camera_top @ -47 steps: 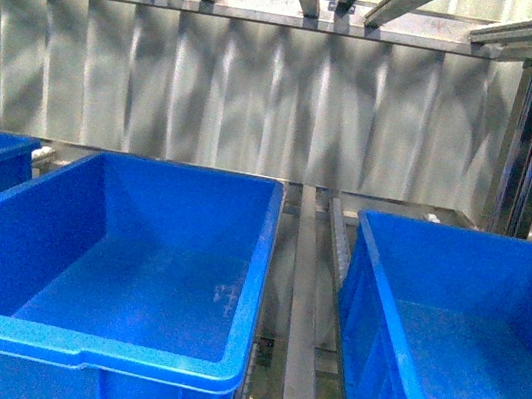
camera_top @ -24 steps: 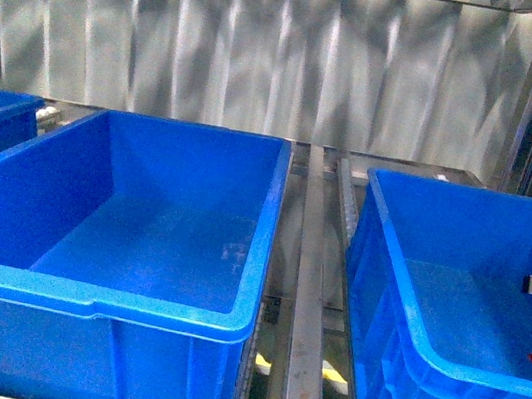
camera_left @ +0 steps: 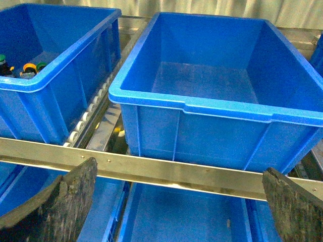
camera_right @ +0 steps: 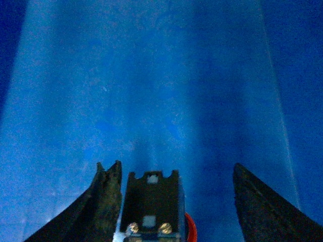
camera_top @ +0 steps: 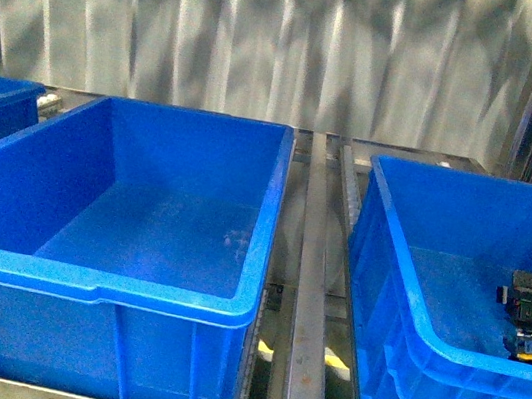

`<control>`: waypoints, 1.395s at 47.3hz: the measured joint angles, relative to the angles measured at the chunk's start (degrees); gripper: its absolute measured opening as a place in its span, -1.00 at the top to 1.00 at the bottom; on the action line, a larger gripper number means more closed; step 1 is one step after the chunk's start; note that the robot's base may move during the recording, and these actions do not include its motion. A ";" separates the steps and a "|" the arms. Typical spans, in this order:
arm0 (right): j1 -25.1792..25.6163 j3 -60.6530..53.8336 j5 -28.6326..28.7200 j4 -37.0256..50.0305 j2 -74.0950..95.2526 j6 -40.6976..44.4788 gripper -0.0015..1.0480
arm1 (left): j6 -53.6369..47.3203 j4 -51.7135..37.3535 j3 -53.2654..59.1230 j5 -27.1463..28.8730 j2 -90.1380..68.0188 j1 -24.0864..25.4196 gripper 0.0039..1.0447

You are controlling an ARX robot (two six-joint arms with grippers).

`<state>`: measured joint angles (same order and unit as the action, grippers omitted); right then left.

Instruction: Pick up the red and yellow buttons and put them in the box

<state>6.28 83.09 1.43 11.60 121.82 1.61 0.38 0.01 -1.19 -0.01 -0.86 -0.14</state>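
Two dark fingers [camera_right: 108, 201] of the right gripper [camera_right: 176, 201] stand spread over the smooth blue floor of the box [camera_right: 151, 75], with a button [camera_right: 151, 209] between them. Its black switch body lies against the inner face of one finger, with a clear gap to the other, and a sliver of red cap shows at its lower edge beside two small screws. Whether the near finger truly presses the body or only sits beside it cannot be told, but the fingers are not pinching it from both sides. In the front view the right gripper [camera_top: 530, 322] sits low inside the right-hand box [camera_top: 386, 269], near its front wall, with dark parts and a small yellow spot showing below it.

The left gripper [camera_left: 176, 201] has its fingers [camera_left: 65, 201] spread wide and holding nothing. Beyond the fingertips runs a metal rail [camera_left: 151, 169], and past that rail stands a middle crate [camera_left: 212, 108]. Off to one side another crate [camera_left: 60, 65] holds several buttons [camera_left: 22, 68], with orange-yellow and green caps visible in its corner. Below the rail, under the fingers, lower blue crates [camera_left: 181, 217] show
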 joint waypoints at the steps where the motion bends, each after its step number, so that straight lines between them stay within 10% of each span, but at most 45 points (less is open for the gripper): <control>1: 0.00 -0.39 -0.09 0.35 -0.55 -0.79 -0.33 | 0.00 0.00 0.00 0.00 0.00 0.00 -0.86; 12: 0.11 -8.07 2.16 5.18 -10.64 -6.80 -0.90 | 0.02 0.00 0.00 0.00 0.00 0.00 -0.86; 33: -4.33 -40.15 3.63 12.52 -50.27 -19.93 -0.88 | 0.00 0.00 0.00 0.00 0.00 0.00 -0.86; 42: -5.99 -58.29 -1.22 19.12 -67.49 -5.25 -0.19 | 0.00 0.00 0.00 -0.02 0.00 0.00 -0.86; 60: -6.05 -72.39 -1.42 19.82 -79.25 -2.14 0.94 | 0.00 0.00 0.00 0.00 0.00 0.00 -0.86; 66: -6.08 -75.12 -1.42 18.97 -82.90 -1.95 0.93 | 0.00 0.00 0.00 0.00 0.00 0.00 -0.86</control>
<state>0.21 7.97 0.01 30.57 38.92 -0.34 0.38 0.01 -1.19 -0.01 -0.86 -0.14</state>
